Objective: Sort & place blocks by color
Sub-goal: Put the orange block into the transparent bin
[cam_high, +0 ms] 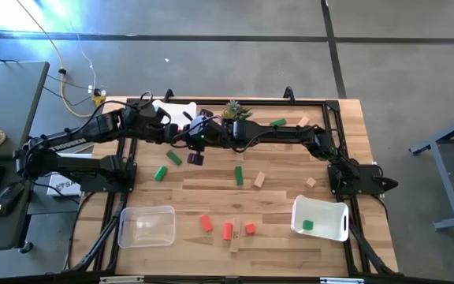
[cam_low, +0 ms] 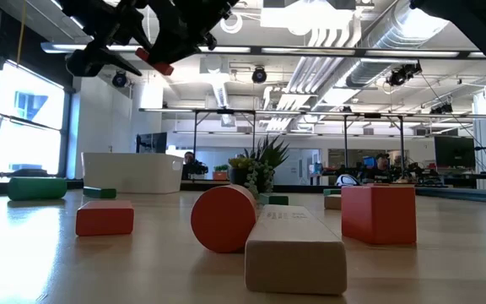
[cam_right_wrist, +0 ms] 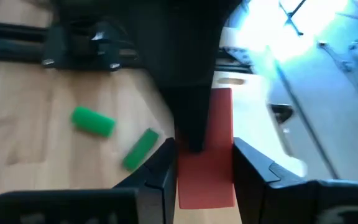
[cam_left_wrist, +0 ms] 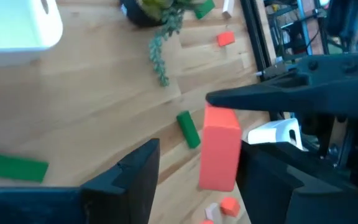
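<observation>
Red-orange block (cam_right_wrist: 207, 158) is up in the air at the far middle of the wooden surface (cam_high: 290, 248), caught between both arms. I read this as a handover step.

Right claw (cam_right_wrist: 204, 163): clamped on the block, fingers pressing both long sides in its wrist view. Left claw (cam_left_wrist: 194, 168): fingers spread to either side of the same block, a clear gap on one side, so not gripping as I see it.

Next move, my judgement: one claw must take sole hold, the other let go and back off without knocking it, then carry the block down to the red group (cam_high: 227, 227) at the near edge.

View notes:
- High view gives the layout: green bars (cam_high: 239, 175) mid-surface, one green block in the white bin (cam_high: 339, 229), clear bin (cam_high: 146, 226) near left. Block itself barely shows there.
- Low view shows a red sliver (cam_low: 160, 64) high among dark fingers, well above the blocks lying below.
- Only the wrist views show finger contact.
</observation>
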Robot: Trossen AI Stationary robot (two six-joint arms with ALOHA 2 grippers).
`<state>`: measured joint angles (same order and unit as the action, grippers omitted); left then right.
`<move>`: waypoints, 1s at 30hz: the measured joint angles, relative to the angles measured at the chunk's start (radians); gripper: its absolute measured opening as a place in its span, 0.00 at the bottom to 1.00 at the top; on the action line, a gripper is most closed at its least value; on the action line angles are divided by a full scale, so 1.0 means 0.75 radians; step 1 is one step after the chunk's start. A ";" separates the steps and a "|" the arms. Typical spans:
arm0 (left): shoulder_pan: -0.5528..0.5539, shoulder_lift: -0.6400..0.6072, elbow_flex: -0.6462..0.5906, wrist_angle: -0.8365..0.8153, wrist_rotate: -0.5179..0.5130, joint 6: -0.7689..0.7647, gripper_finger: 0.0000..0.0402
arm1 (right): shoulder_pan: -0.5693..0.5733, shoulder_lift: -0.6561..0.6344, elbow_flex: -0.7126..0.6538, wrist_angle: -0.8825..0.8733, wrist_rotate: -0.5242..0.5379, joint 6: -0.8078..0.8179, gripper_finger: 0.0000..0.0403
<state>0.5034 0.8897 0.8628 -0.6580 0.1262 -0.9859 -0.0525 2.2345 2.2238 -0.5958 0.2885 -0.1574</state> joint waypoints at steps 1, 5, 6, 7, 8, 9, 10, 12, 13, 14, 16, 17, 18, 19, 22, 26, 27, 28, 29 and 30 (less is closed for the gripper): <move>0.001 0.000 0.000 0.007 0.003 0.002 0.44 | 0.000 0.000 0.000 0.006 0.019 0.000 0.23; 0.000 0.000 0.000 0.017 0.001 0.041 0.40 | 0.001 0.000 0.001 0.006 0.022 0.041 0.23; 0.000 0.000 0.000 0.016 0.000 0.049 0.39 | 0.001 0.000 0.001 0.007 0.018 0.064 0.23; 0.001 0.000 0.000 0.016 -0.002 0.051 0.38 | 0.001 0.000 0.001 0.008 0.011 0.070 0.23; 0.001 0.000 0.000 0.020 -0.004 0.052 0.38 | 0.000 0.000 0.001 0.008 0.008 0.073 0.23; 0.001 0.000 0.000 0.026 -0.006 0.065 0.37 | 0.000 0.000 0.001 0.009 0.008 0.074 0.23; 0.000 0.000 0.000 0.032 -0.005 0.075 0.36 | 0.000 0.000 0.001 0.009 0.008 0.074 0.23; 0.000 0.000 0.000 0.040 -0.005 0.087 0.35 | 0.000 0.000 0.001 0.009 0.000 0.076 0.23; 0.000 0.000 0.000 0.040 -0.006 0.097 0.34 | 0.000 0.000 0.001 0.009 -0.001 0.090 0.23; -0.001 0.000 0.000 0.040 -0.006 0.106 0.33 | 0.000 0.000 0.001 0.008 -0.003 0.101 0.23; -0.001 0.000 0.000 0.041 -0.009 0.122 0.31 | 0.000 0.000 0.001 0.007 -0.012 0.121 0.23; -0.001 0.000 0.000 0.041 -0.009 0.133 0.30 | 0.000 0.000 0.001 0.007 -0.011 0.129 0.23; -0.001 0.000 0.000 0.042 -0.009 0.141 0.29 | 0.000 0.000 0.001 0.006 -0.012 0.130 0.23; 0.000 0.000 0.000 0.043 -0.009 0.146 0.28 | 0.000 0.000 0.001 0.006 -0.012 0.130 0.23; -0.001 0.000 0.000 0.047 -0.013 0.184 0.22 | 0.000 0.000 0.001 0.006 -0.013 0.130 0.23; 0.000 0.000 0.000 0.052 -0.027 0.205 0.13 | 0.000 0.000 0.001 0.003 -0.011 0.130 0.23; 0.000 -0.001 0.000 0.052 -0.034 0.212 0.11 | 0.000 0.001 0.001 0.002 -0.011 0.130 0.23; 0.000 0.000 0.000 0.052 -0.035 0.219 0.10 | 0.000 0.001 0.001 0.002 -0.011 0.129 0.23; 0.000 0.000 0.000 0.052 -0.035 0.225 0.08 | 0.000 0.001 0.001 0.002 -0.011 0.130 0.24; 0.000 -0.001 0.000 0.052 -0.036 0.228 0.08 | 0.000 0.001 0.001 0.002 -0.011 0.130 0.26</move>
<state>0.5034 0.8890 0.8627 -0.6189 0.0992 -0.8151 -0.0523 2.2349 2.2246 -0.5941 0.2803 -0.0598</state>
